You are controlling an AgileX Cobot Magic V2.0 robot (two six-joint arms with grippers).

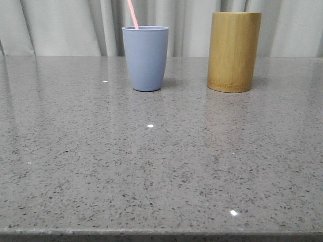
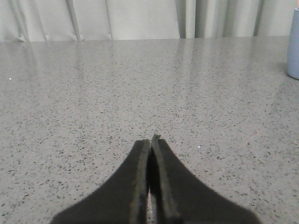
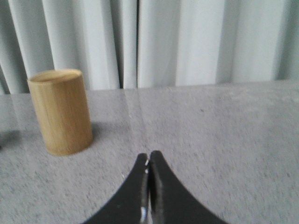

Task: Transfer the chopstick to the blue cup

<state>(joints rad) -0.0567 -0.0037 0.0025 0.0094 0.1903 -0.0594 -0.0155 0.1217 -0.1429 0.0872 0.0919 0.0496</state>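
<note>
The blue cup [image 1: 146, 58] stands upright at the back of the grey table. A pale pink chopstick [image 1: 132, 14] rises out of it, leaning left, and runs off the top of the front view. Neither gripper shows in the front view. In the left wrist view my left gripper [image 2: 150, 140] is shut with nothing between its fingers, low over bare table, and the blue cup's edge [image 2: 294, 46] shows far off at the side. My right gripper [image 3: 149, 156] is shut and empty too, some way from the bamboo holder.
A taller yellow-brown bamboo cylinder [image 1: 233, 51] stands right of the blue cup, also seen as the bamboo cylinder [image 3: 60, 111] in the right wrist view. Pale curtains [image 1: 60, 25] hang behind the table. The table's front edge [image 1: 161, 234] runs along the bottom of the front view.
</note>
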